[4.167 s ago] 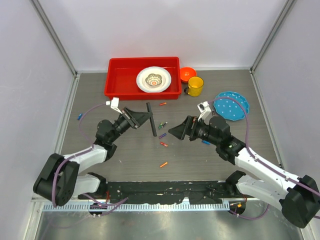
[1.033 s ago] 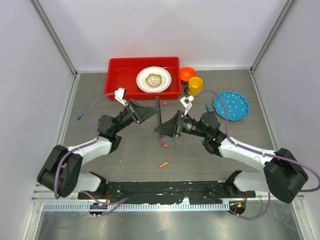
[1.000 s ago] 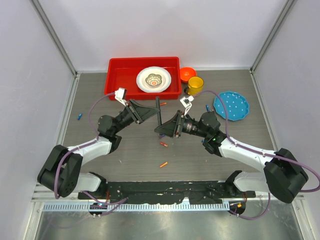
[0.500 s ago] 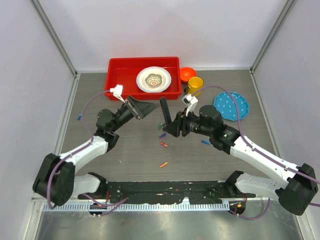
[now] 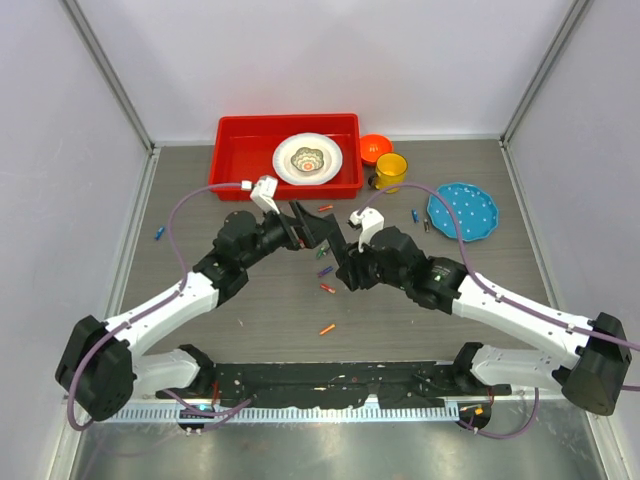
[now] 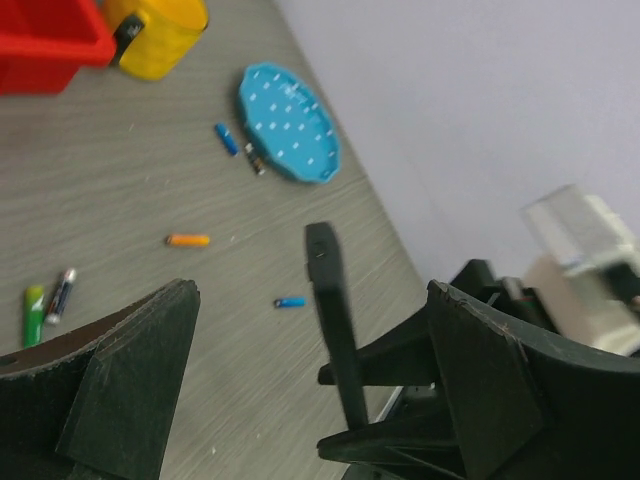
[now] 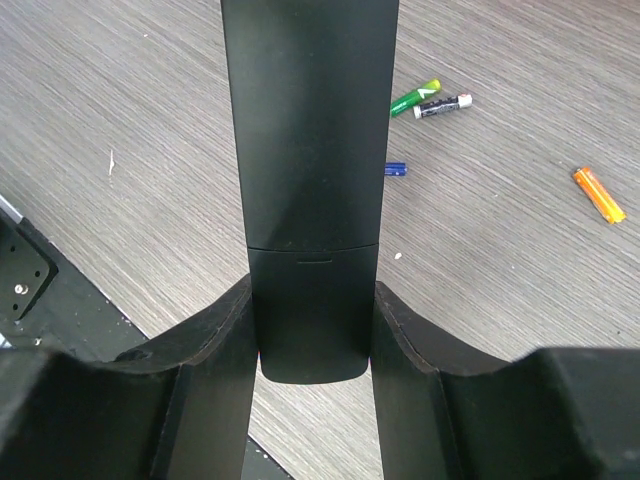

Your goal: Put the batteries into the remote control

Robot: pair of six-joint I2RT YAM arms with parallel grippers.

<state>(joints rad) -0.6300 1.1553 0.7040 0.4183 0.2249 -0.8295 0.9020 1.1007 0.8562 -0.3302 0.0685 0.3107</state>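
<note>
- Count: 1 remote [image 7: 310, 150], 2 grippers. The top cam gives you approx 9 loose batteries [image 5: 328, 289] on the table [image 5: 230, 300]; they're tiny, so the count isn't firm.
- Also 1 red tray [image 5: 240, 150] w/ 1 white plate [image 5: 285, 160] in it, 1 orange bowl [image 5: 375, 148], 1 yellow mug [image 5: 390, 172], 1 blue plate [image 5: 462, 210].
- Remote: off the table, over mid-table above the battery scatter.
- R gripper [image 7: 312, 310]: fingers part closed, pinching both long edges of the remote's lower end.
- L gripper [image 5: 312, 228]: fingers spread full wide, nothing in them. The remote's free end sits betw. them, clear of both.
- R wrist cam only: you see a seam across the remote's face just above the grip. 4 batteries in view.
- L wrist cam only: remote edge-on, a thin bar. 6 batteries in view.
- Top cam only: white plate, bowl, plus 1 blue battery [image 5: 160, 234] alone near the table's L edge.
</note>
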